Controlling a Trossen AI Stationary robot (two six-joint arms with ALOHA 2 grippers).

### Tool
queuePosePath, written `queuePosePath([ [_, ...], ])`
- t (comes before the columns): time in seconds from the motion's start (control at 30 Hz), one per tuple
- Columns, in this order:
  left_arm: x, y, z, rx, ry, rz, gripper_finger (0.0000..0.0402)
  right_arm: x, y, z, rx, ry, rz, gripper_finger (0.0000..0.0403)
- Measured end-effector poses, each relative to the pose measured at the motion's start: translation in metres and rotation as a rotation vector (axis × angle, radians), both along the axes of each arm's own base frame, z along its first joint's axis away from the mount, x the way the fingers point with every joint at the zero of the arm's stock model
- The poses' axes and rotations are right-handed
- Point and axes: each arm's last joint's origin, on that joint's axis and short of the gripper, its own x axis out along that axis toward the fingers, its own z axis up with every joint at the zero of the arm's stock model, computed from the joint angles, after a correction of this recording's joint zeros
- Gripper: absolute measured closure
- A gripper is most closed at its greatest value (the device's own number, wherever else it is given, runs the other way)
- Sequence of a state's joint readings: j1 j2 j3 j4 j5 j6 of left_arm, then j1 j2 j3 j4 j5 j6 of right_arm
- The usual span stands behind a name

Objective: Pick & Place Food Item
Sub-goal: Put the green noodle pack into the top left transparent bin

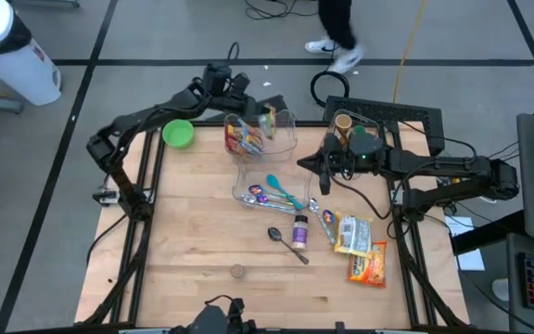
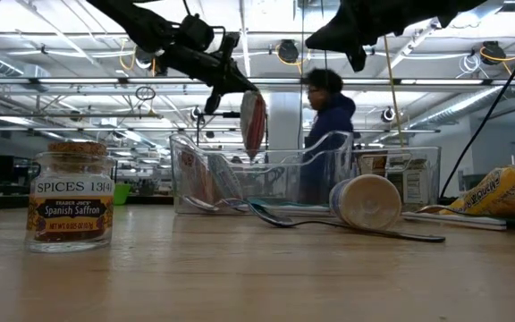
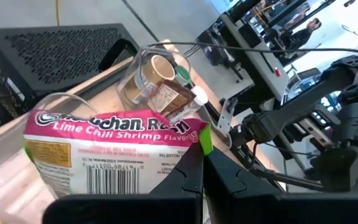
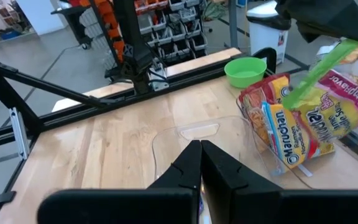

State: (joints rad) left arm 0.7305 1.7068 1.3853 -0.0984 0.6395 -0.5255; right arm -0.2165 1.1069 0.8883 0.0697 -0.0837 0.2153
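My left gripper (image 1: 260, 108) is over the far end of the clear bin (image 1: 286, 139), shut on a pink-and-white ramen packet (image 3: 110, 146). In the low view the packet (image 2: 253, 121) hangs above the bin's wall (image 2: 392, 174). More ramen packets (image 4: 284, 124) stand in the bin, and spoons (image 1: 281, 190) lie in another clear bin nearer the front. My right gripper (image 1: 306, 165) is shut and empty, in the air beside the bin's right side. My left gripper pinches the packet's sealed end by its green-edged corner (image 3: 204, 138) between its two fingers. The fingers (image 2: 237, 85) slant down from the table's left. The packet hangs below them, edge-on and nearly upright, clear of the bin and of the packets inside.
A green bowl (image 1: 178, 134) sits at the far left. A cork-topped jar (image 1: 343, 123) and a black box (image 1: 406, 116) are at the far right. A spice bottle (image 1: 300, 227), a spoon (image 1: 287, 245) and two ramen packets (image 1: 360, 246) lie at the right; a saffron jar (image 2: 70, 197) stands near the front.
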Motion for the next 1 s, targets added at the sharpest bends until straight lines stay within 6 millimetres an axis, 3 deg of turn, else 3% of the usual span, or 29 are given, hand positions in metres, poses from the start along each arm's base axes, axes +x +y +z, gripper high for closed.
queuePosePath([
  [0.7,0.008,0.014,-0.048,-0.074,0.150,-0.018,0.0402,-0.001,0.000,-0.006,0.019,0.058,-0.002,0.0403],
  [1.0,0.005,0.014,-0.051,-0.059,0.182,-0.016,0.0401,-0.001,0.000,-0.006,0.021,0.059,-0.002,0.0403],
])
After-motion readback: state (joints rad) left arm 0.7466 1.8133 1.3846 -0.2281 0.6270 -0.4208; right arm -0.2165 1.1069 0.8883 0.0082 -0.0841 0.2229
